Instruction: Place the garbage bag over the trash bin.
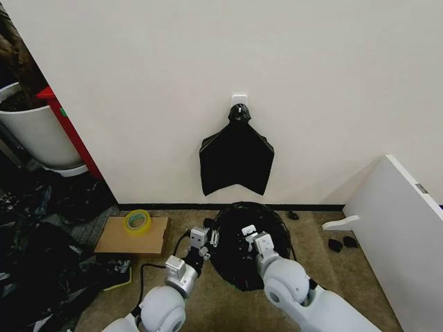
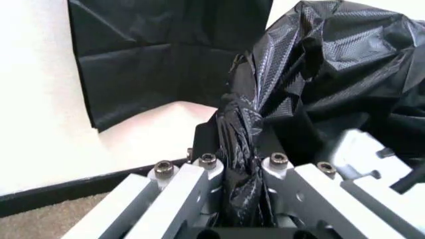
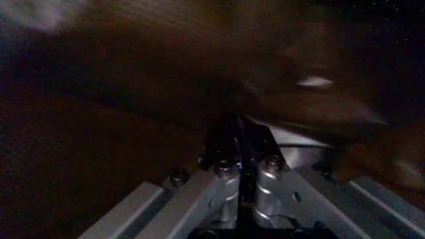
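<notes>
Jaws of the left gripper (image 2: 242,172) are clamping a twisted fold of the garbage bag (image 2: 332,84); the wrinkled black plastic is passing between the two metal fingers (image 2: 192,184) and bunching upward from them. Jaws of the right gripper (image 3: 242,162) are closing on a thin dark edge of the same plastic, the surroundings there being too dark to make out further.

Garbage bag (image 1: 242,238): glossy black, held open above the brown carpet (image 1: 332,277) at the foot of the wall, directly below the hanging black bundle. The left gripper (image 1: 201,238) is gripping its left edge; the right gripper (image 1: 250,235) is moving inside it, slightly right of centre. Whether the trash bin is lying under the plastic cannot be told.

Hanging bundle (image 1: 235,162): flat, smooth, black, shield-shaped, dangling from a white fitting (image 1: 239,113) on the cream wall, apart from the bag beneath it.

Cardboard sheet (image 1: 131,236): lying flat on the carpet to the left of the left gripper, carrying a roll of yellow-green tape (image 1: 137,220).

Large white tub (image 1: 34,135): standing at the far left, beside a red panel (image 1: 66,131).

Loose black sheeting (image 1: 41,270): piling up across the lower left floor.

White board (image 1: 401,235): leaning at the right edge.
</notes>
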{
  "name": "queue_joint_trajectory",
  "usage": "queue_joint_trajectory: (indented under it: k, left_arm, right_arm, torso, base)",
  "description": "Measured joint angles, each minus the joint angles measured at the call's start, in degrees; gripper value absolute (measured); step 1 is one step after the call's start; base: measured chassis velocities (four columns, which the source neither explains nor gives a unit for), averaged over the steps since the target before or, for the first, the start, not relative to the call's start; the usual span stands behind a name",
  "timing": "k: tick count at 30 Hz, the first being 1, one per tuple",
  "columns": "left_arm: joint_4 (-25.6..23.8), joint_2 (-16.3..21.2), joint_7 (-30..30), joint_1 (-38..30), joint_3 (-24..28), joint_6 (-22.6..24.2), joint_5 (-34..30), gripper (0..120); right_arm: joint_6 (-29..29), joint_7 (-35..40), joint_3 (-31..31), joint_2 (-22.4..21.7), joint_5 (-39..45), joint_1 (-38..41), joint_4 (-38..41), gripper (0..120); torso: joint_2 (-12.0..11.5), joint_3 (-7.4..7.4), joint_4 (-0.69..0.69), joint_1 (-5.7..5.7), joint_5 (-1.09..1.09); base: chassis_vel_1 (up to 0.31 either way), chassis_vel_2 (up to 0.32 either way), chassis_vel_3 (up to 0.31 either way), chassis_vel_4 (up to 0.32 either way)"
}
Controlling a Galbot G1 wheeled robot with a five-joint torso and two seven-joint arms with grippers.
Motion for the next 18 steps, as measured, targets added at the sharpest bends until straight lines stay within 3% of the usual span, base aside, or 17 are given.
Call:
queue_joint_trajectory:
  k: [8, 18]
  left_arm:
    - [-0.7, 0.2, 0.1, 0.1, -0.2, -0.1, 0.0, 3]
    - [-1.3, 0.9, 0.5, 0.2, -0.4, -0.2, 0.1, 3]
  right_arm:
    - [-0.5, 0.6, 0.2, -0.5, -0.3, 1.8, -4.9, 0]
    - [-1.0, 1.9, -3.1, 0.8, 4.0, 2.9, -3.3, 0]
  torso:
    - [0.0, 0.0, 0.0, 0.0, 0.0]
    - [0.0, 0.0, 0.01, 0.0, 0.0]
  base:
    - [0.0, 0.0, 0.0, 0.0]
    - [0.0, 0.0, 0.0, 0.0]
